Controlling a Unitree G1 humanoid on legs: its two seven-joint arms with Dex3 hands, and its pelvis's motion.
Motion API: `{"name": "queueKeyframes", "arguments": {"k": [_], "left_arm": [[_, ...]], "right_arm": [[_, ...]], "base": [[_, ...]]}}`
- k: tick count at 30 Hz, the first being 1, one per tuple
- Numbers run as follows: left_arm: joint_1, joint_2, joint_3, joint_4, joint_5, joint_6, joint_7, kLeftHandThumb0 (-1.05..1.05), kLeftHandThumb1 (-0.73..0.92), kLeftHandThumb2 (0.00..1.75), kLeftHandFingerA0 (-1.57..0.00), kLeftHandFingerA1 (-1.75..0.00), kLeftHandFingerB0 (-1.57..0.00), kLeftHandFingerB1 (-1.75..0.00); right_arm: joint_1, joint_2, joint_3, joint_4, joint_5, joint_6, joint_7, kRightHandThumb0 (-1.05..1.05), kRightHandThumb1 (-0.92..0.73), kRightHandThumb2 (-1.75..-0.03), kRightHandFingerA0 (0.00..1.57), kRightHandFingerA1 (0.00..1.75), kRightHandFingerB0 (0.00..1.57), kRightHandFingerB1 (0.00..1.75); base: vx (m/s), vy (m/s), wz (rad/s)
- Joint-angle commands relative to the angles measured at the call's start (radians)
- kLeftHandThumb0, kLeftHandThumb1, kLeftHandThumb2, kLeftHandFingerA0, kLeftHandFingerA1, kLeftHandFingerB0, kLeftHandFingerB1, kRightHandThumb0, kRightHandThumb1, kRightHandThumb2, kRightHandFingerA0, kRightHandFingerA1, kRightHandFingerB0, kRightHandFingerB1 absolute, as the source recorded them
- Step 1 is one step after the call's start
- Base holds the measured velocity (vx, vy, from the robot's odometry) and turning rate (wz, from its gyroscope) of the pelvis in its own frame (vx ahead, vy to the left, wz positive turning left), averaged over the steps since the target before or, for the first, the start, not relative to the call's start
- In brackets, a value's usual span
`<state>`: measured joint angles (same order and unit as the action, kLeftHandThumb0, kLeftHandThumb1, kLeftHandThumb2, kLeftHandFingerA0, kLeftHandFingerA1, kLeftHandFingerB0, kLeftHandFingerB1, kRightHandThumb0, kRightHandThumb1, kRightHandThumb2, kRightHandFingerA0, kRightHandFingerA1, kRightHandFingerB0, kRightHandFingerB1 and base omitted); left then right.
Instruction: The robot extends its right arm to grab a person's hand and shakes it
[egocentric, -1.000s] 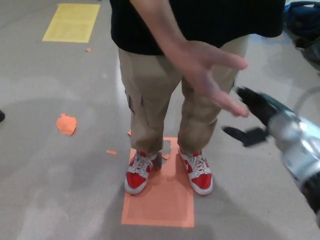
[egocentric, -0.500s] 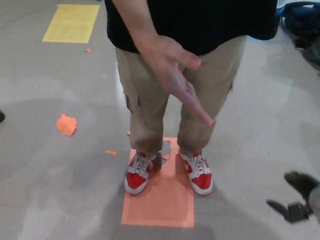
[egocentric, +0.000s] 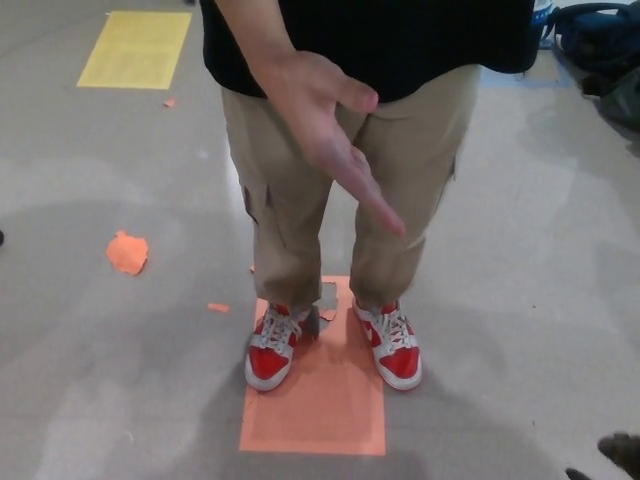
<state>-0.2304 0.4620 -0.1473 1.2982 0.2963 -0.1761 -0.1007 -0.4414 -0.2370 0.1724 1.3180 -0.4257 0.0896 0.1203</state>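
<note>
Dropping away, the right hand (egocentric: 622, 452) has sunk to the near right corner, barely in frame; its fingers cannot be judged. Well apart, the person's hand (egocentric: 325, 125) hangs offered, centre far. Handshake looks finished or missed.

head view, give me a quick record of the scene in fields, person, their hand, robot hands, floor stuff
person: standing on an orange mat, black top, tan trousers, red and white shoes
person's hand: held out, fingers pointing down and to picture right, touching nothing
right robot hand: only a dark sliver at the bottom right corner, far from the person's hand; open or shut unclear
left robot hand: not in view
floor: yellow mat top left, orange scrap at left
</note>
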Motion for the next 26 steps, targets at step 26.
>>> {"name": "queueKeyframes", "arguments": {"k": [26], "left_arm": [[0.114, -0.005, 0.019, -0.007, -0.020, -0.018, -0.017, -0.27, 0.61, 1.10, -0.06, -0.50, -0.06, -0.49]], "right_arm": [[0.142, -0.019, 0.213, 0.056, -0.070, 0.086, 0.188, -0.88, -0.79, -1.07, 0.02, 0.39, 0.06, 0.37]], "base": [[0.00, 0.000, 0.00]]}}
